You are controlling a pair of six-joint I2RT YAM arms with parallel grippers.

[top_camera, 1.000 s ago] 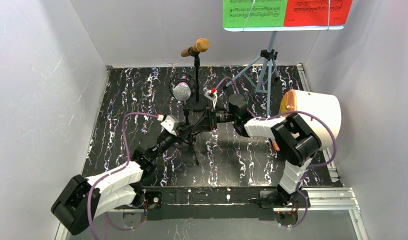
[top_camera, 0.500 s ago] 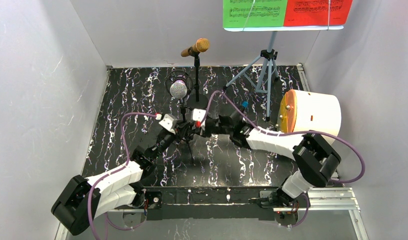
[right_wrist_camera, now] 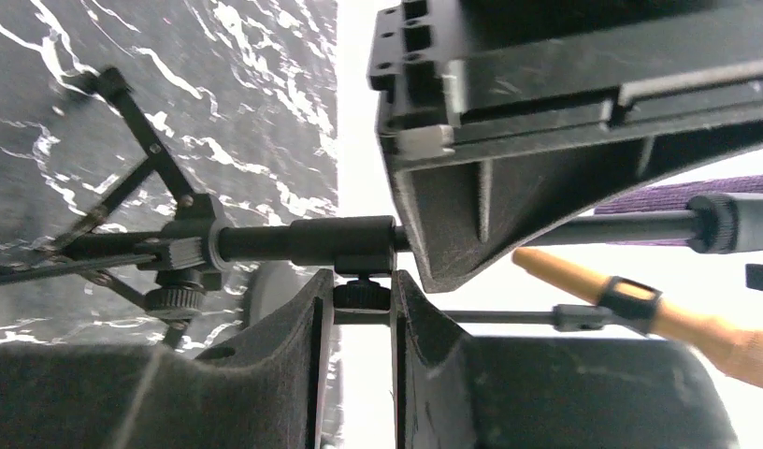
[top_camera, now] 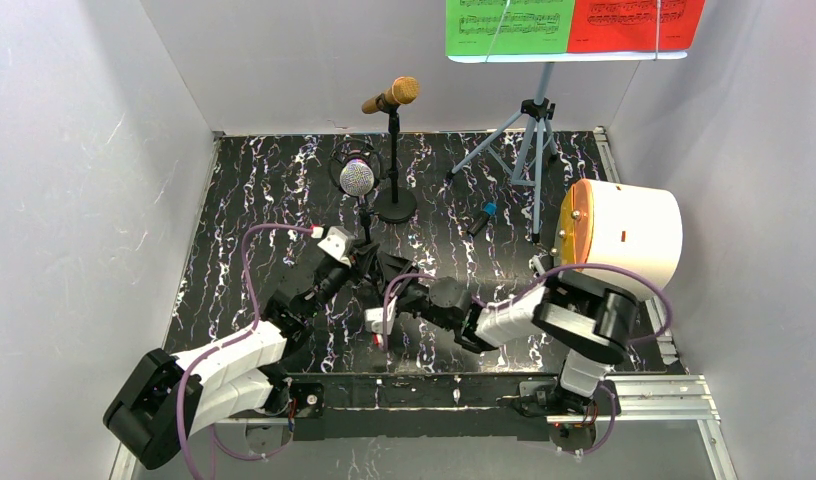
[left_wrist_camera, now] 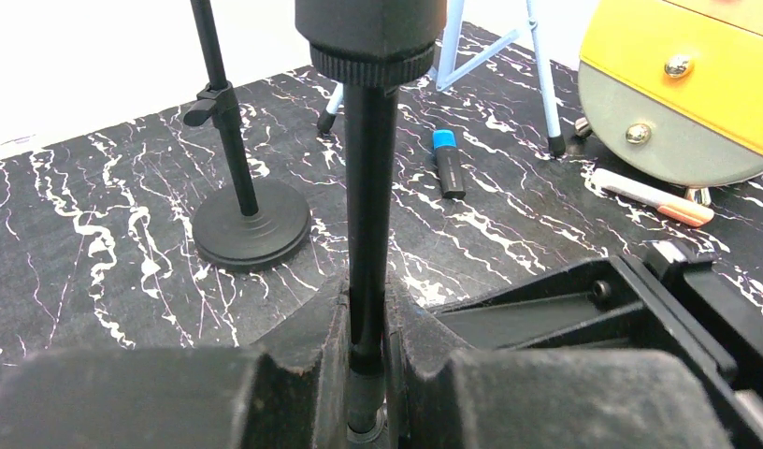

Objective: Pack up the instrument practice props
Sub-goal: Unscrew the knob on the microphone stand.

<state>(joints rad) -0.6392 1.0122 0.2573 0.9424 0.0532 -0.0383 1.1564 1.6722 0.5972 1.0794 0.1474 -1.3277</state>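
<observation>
Centre is jammed: left gripper [left_wrist_camera: 367, 318] and right gripper [right_wrist_camera: 363, 299] both clamp the tripod mic mount [left_wrist_camera: 368, 187], arms crossing the front. Behind: round-base mount [top_camera: 395, 208] w/ gold microphone [top_camera: 392, 95], then music rack legs [top_camera: 532, 140]. Right side blocked by white round case [top_camera: 629, 235]; blue marker [top_camera: 481, 217] lies betw. Widest lane: left strip of mat [top_camera: 244, 210] by wall.

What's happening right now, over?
Left gripper shut on purple mic's stand pole. Right gripper pinching its knob. Gold mic's stand close by, not touching.
</observation>
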